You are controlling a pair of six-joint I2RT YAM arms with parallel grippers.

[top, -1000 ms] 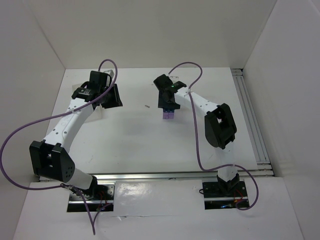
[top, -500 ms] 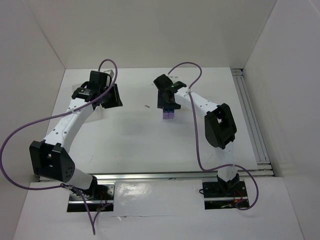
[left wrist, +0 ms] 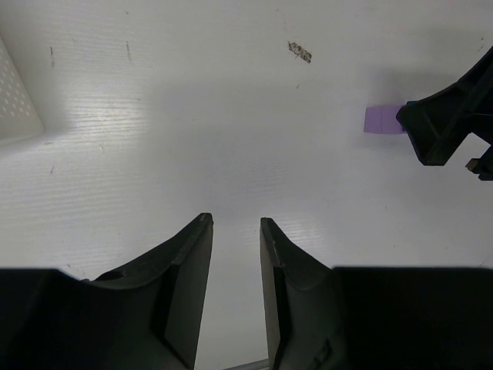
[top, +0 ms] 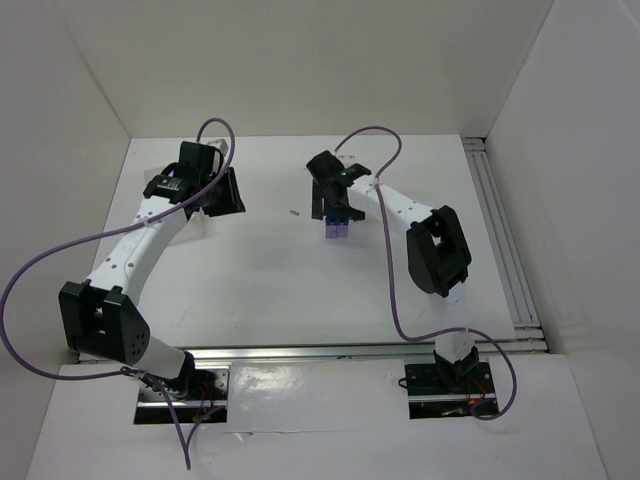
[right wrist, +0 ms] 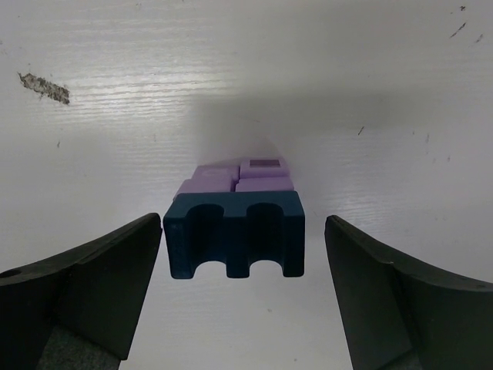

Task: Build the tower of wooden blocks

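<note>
The wood block tower (top: 338, 228), a dark blue block (right wrist: 234, 245) on light purple blocks (right wrist: 235, 179), is being straddled untouched at upper centre of the top view by the wide-apart right gripper (right wrist: 243, 220), while the left gripper (left wrist: 236, 220) is being held partly apart, empty, over the white table (left wrist: 192, 139).

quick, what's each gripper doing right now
left gripper: open, holding nothing
right gripper: open, astride the dark blue block, not gripping it
</note>
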